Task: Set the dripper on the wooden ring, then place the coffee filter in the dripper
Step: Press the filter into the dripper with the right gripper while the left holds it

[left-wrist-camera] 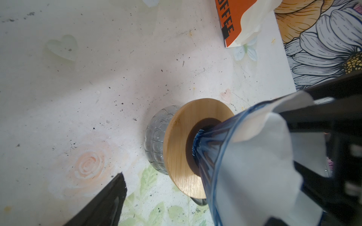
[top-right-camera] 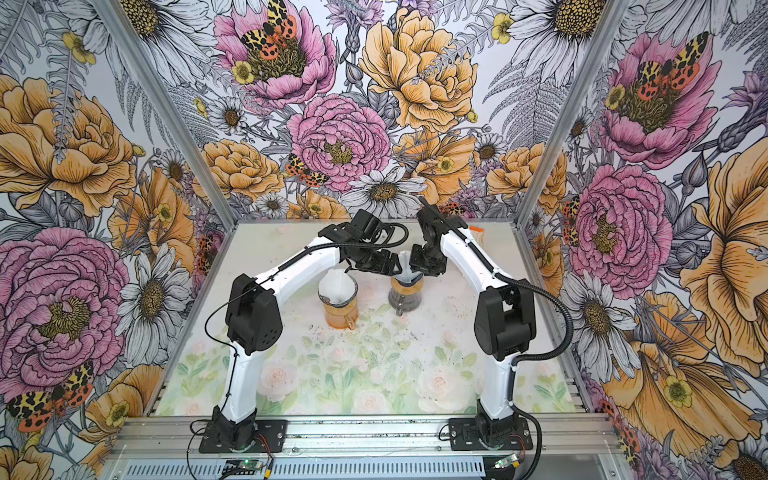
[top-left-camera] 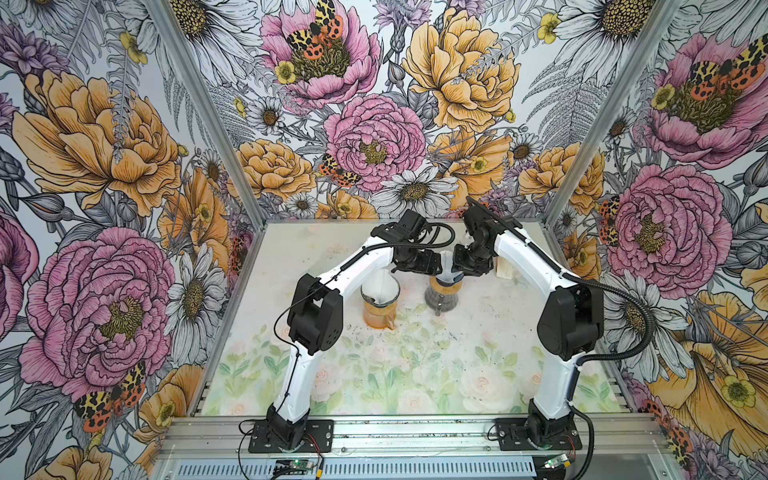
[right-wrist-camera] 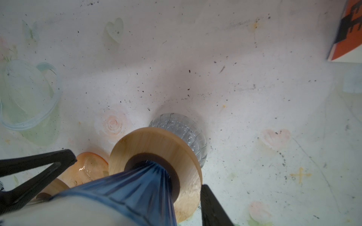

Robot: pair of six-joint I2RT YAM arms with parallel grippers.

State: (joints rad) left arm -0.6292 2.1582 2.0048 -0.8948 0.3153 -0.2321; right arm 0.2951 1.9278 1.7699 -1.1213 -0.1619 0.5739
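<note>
Nearly done, apparently: coffee filter [left-wrist-camera: 264,156] sits in the blue dripper [left-wrist-camera: 211,156], mid-frame in both top views, edge proud of the rim; left gripper [left-wrist-camera: 207,144] gapes wide, empty; right gripper [right-wrist-camera: 139,172] half-open astride the dripper, gripping nothing; final seating looks left.

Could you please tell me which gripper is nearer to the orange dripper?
Left. The left gripper hangs between the orange dripper and the blue dripper; the right gripper is beyond the blue dripper, farther off.
</note>
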